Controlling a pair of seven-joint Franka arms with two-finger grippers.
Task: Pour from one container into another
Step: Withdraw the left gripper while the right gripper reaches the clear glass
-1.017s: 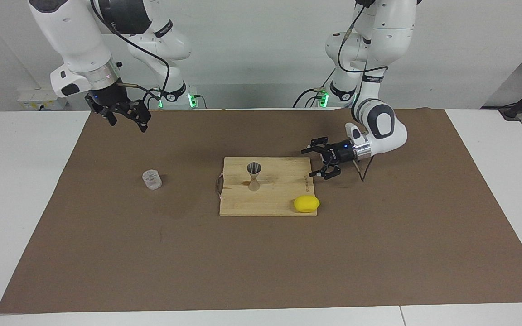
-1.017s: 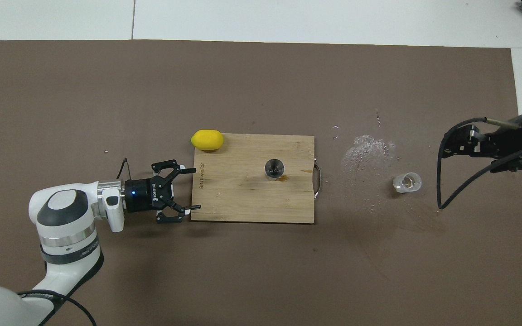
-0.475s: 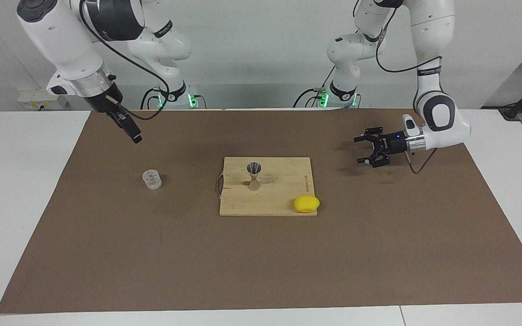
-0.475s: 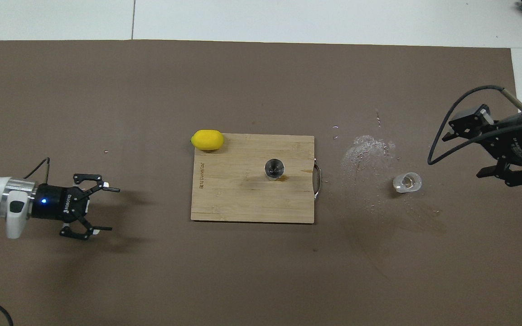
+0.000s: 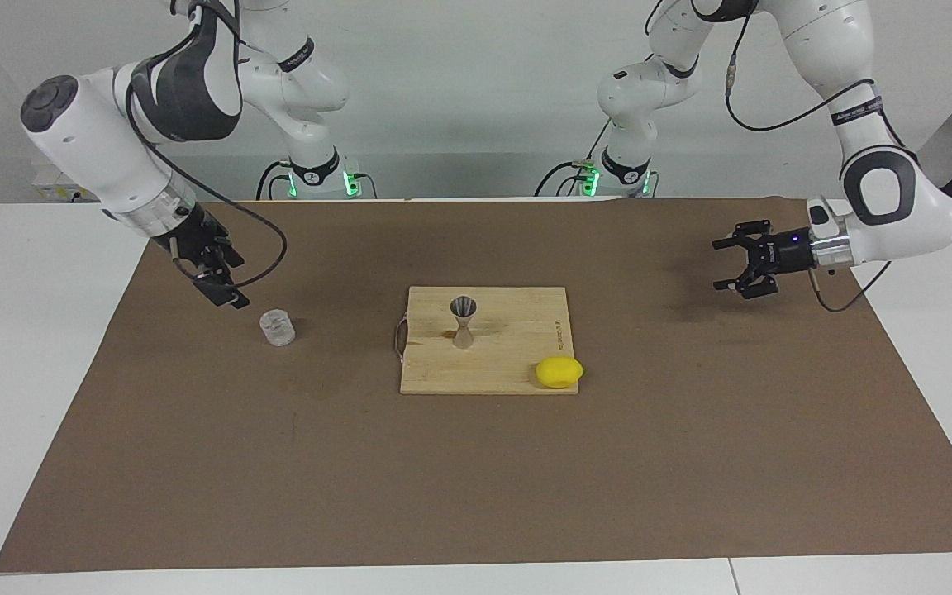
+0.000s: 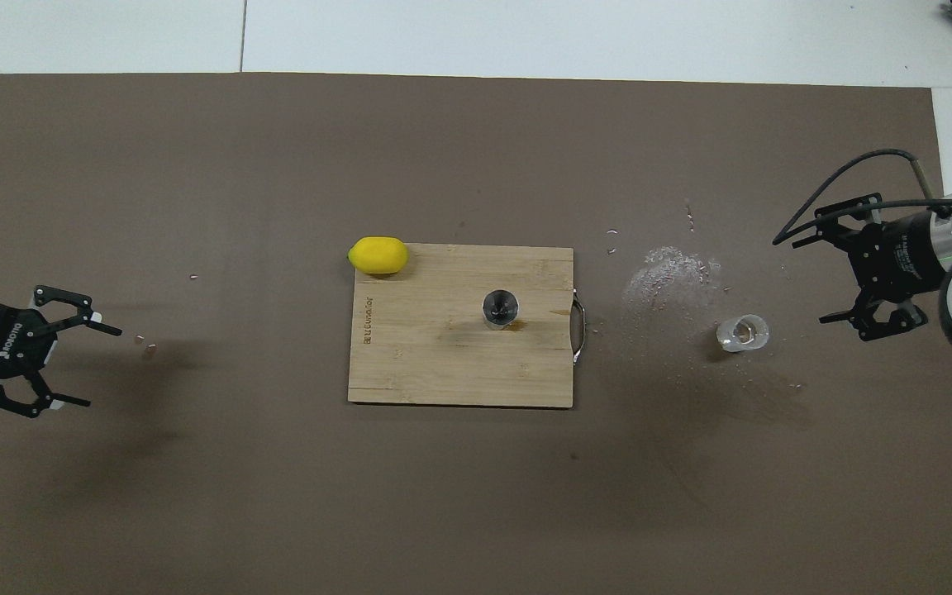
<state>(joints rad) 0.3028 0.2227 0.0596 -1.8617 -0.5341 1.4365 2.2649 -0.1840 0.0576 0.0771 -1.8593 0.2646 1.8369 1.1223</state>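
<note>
The clear textured glass tumbler (image 5: 278, 327) (image 6: 743, 332) stands upright on the brown mat, toward the right arm's end of the table. The grey hourglass jigger (image 5: 464, 321) (image 6: 499, 307) stands upright on the wooden cutting board (image 5: 509, 368) (image 6: 443, 372). My right gripper (image 5: 228, 296) (image 6: 802, 281) hangs open over the mat, well above the tumbler's height and off to its side, holding nothing. My left gripper (image 5: 717, 266) (image 6: 100, 368) is open and empty over bare mat toward the left arm's end, well away from the board.
A yellow lemon (image 5: 559, 372) (image 6: 378, 254) rests at the board's corner farther from the robots. A pale patch of spilled grains (image 6: 670, 273) lies on the mat between board and tumbler. A metal handle (image 6: 579, 330) sticks out of the board's edge.
The left gripper has pulled back from the board's edge toward its own end of the table. The right gripper has turned and come down partway, still well above the tumbler's height.
</note>
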